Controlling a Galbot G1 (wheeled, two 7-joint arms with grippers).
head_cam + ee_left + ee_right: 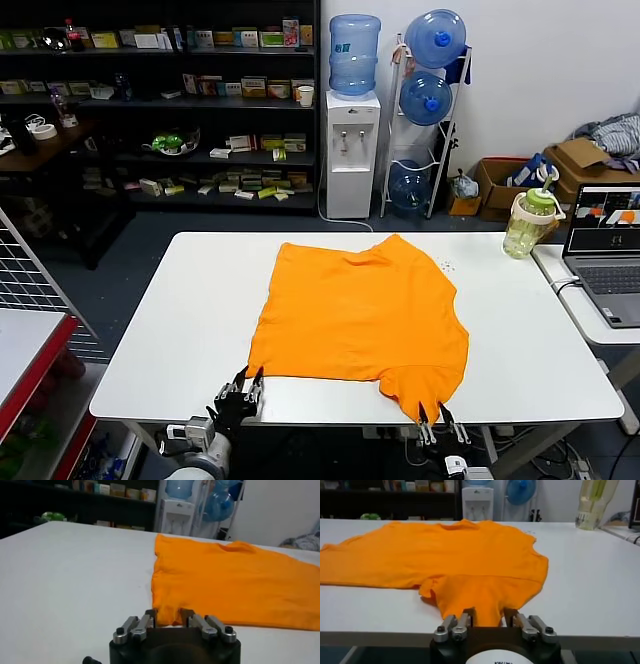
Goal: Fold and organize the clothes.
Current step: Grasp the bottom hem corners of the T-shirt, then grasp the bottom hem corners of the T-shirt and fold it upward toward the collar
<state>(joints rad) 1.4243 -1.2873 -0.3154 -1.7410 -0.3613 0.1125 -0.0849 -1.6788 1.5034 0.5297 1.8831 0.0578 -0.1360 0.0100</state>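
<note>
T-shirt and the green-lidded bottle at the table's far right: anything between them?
Only bare white table separates the orange T-shirt from the bottle, per the head view.

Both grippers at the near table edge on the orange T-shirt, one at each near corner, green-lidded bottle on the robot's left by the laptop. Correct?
Not quite: the bottle stands on the robot's right, beside the laptop, as the head view shows. The rest holds: left gripper and right gripper sit at the T-shirt's near corners.

A green-lidded jug and a laptop flank the white table.
</note>
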